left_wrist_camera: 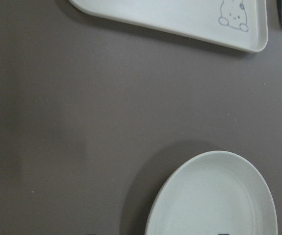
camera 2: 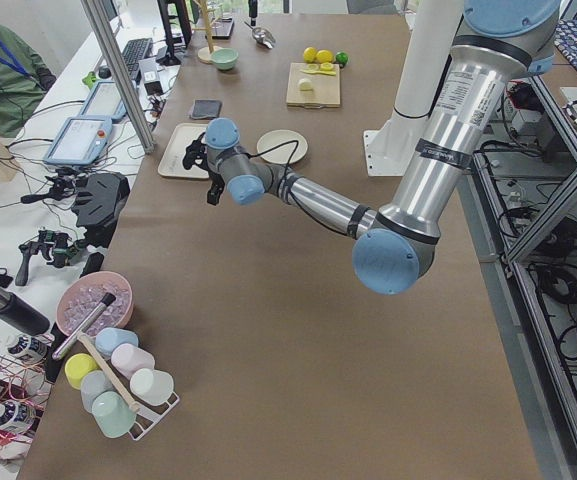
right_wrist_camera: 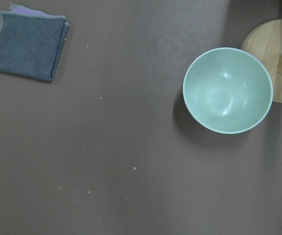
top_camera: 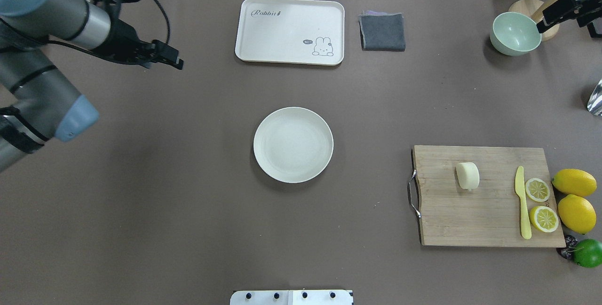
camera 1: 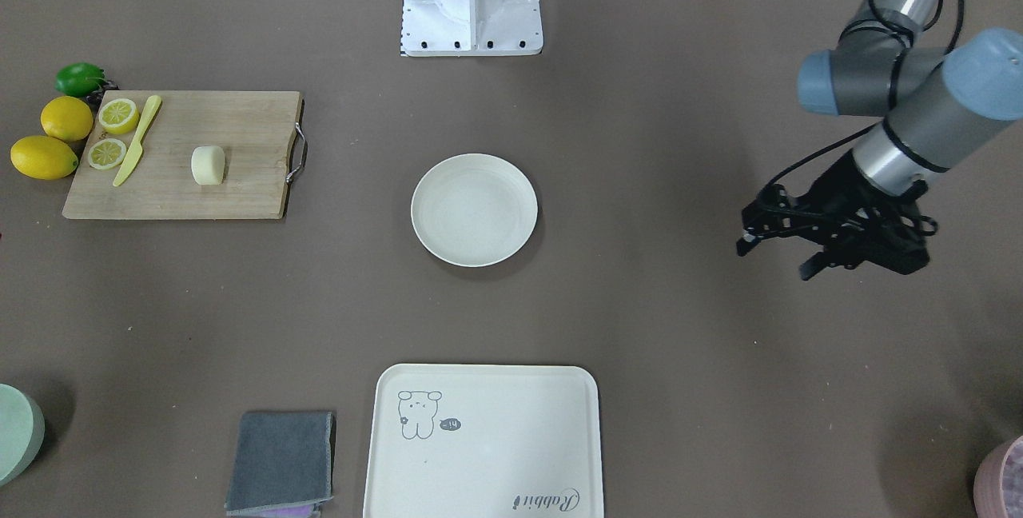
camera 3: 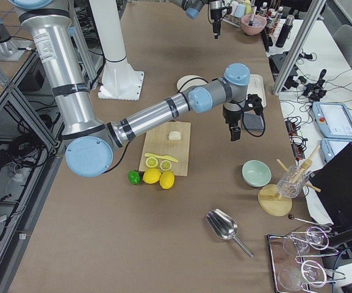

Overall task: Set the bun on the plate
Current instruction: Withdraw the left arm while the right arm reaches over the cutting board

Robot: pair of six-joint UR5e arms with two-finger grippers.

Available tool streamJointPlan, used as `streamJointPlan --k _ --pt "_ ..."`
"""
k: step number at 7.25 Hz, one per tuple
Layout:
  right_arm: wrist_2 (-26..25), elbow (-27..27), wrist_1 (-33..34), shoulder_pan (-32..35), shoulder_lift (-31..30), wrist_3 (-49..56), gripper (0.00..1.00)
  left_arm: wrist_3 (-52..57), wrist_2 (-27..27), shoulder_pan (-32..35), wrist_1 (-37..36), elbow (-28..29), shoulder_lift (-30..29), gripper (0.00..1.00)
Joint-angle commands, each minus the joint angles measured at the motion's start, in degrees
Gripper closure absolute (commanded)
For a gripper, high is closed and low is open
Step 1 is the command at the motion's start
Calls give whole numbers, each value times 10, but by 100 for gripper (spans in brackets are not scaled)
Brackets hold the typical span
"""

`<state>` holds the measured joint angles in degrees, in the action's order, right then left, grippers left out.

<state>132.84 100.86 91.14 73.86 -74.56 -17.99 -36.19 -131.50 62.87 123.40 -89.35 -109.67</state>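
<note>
The bun [camera 1: 208, 165] [top_camera: 467, 175] is a pale cream lump lying on a wooden cutting board [top_camera: 470, 220], on the robot's right side of the table. At the table's middle stands the round off-white plate [camera 1: 475, 210] [top_camera: 293, 145] with nothing on it; its rim also shows low in the left wrist view [left_wrist_camera: 214, 196]. My left gripper [camera 1: 775, 258] [top_camera: 176, 60] hangs open and holds nothing, far to the left of the plate. Over the far right corner, above a green bowl, my right gripper [top_camera: 566, 26] [camera 3: 235, 131] is open, well away from the bun.
On the board lie a yellow knife [top_camera: 522, 204] and two lemon halves [top_camera: 537, 189]; whole lemons [top_camera: 576, 213] and a lime [top_camera: 588, 252] sit beside it. A cream tray [top_camera: 290, 31], a grey cloth [top_camera: 382, 31] and the green bowl [top_camera: 515, 34] stand along the far edge.
</note>
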Motion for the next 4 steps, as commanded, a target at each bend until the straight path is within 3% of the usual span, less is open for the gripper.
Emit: streamJointPlan --k 1,2,4 --pt "8 0 0 -34 -10 0 0 132 -58 83 -5 7 54 2" --pt "7 -1 0 -51 -24 -8 0 186 -82 112 -6 7 76 2" --pt "11 8 0 -84 -51 -19 0 192 -105 133 -9 8 85 2"
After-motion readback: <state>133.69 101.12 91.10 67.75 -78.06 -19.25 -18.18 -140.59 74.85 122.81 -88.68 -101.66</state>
